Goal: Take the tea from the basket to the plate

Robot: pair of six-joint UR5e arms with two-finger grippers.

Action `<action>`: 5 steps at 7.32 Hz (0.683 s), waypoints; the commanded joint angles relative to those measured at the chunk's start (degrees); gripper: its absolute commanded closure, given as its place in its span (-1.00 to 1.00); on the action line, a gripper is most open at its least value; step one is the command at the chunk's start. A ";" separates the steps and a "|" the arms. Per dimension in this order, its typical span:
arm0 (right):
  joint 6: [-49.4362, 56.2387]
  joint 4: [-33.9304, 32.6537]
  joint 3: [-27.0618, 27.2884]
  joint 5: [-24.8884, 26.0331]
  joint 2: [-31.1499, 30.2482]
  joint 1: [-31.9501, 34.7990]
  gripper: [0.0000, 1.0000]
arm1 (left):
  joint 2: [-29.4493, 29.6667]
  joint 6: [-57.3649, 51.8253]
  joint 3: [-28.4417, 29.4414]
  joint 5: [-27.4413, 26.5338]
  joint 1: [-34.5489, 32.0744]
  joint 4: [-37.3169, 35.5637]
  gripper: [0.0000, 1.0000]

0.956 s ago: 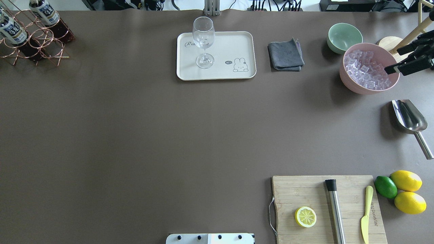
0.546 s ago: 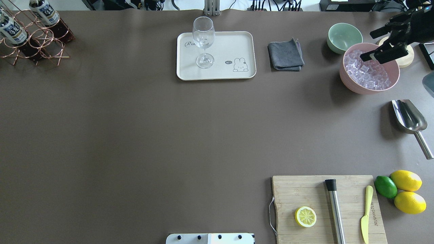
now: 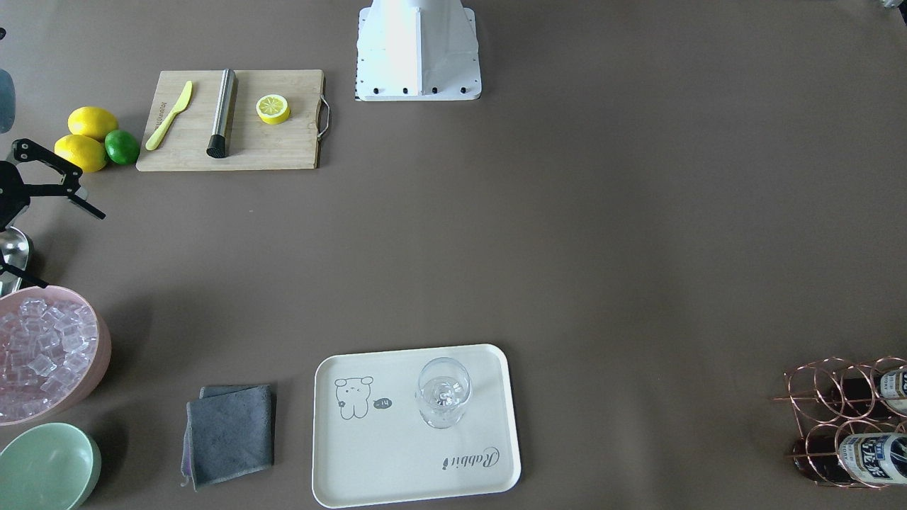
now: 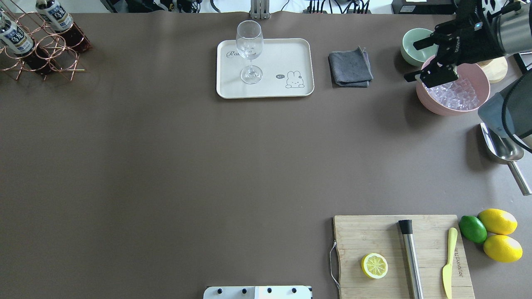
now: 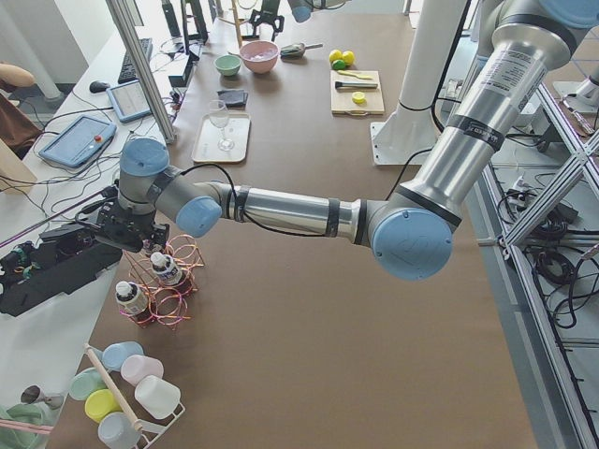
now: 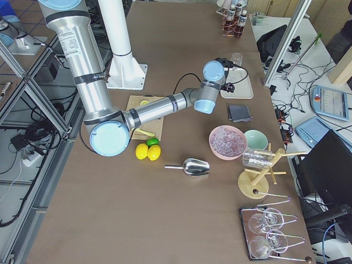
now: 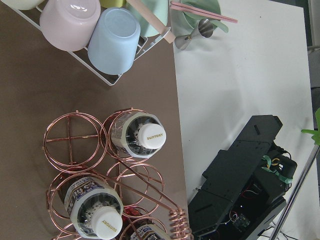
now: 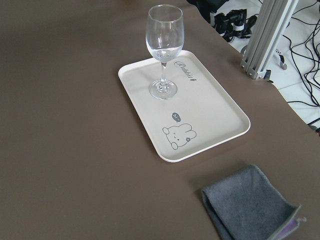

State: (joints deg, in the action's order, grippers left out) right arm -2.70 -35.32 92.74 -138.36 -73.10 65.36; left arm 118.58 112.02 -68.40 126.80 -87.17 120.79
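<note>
The copper wire basket (image 4: 54, 58) stands at the table's far left corner, also in the left wrist view (image 7: 70, 145). It holds bottles with white caps (image 7: 150, 136) and dark blue-and-white labels (image 4: 16, 38). I cannot make out a pale-beige-labelled tea bottle; a third bottle is cut off at the left wrist view's bottom edge. The cream plate (image 4: 291, 54) lies far centre with a wine glass (image 4: 249, 50) on it. My left gripper (image 5: 117, 229) hovers over the basket; it is open. My right gripper (image 4: 417, 59) is open and empty above the pink bowl's left rim.
A pink bowl of ice (image 4: 455, 93), a mint bowl (image 4: 411, 52), a grey cloth (image 4: 350, 67) and a metal scoop (image 4: 505, 151) lie on the right. A wooden board (image 4: 370, 236) with lemon half, muddler and knife sits near right, beside lemons and a lime.
My right arm has swung in from the right edge; its open gripper moved left from beyond the pink bowl to above the bowl's left rim. Basket, bottles and plate have not moved.
</note>
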 commanded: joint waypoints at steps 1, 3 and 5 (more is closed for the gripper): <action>-13.85 16.19 -1.68 0.90 0.06 -7.33 -1.00 | 0.07 1.78 0.72 -2.33 1.39 2.69 -0.95; -24.16 28.23 -2.29 6.92 0.06 -14.61 -1.00 | 0.34 2.84 1.51 -3.92 1.48 4.45 -0.95; -25.69 42.03 -4.92 12.73 1.02 -19.46 -1.00 | 0.51 6.09 3.26 -4.54 2.61 8.04 -0.92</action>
State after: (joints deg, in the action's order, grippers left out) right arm -26.23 -4.65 89.79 -131.11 -72.82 50.16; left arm 118.93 115.61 -66.67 123.05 -85.59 125.89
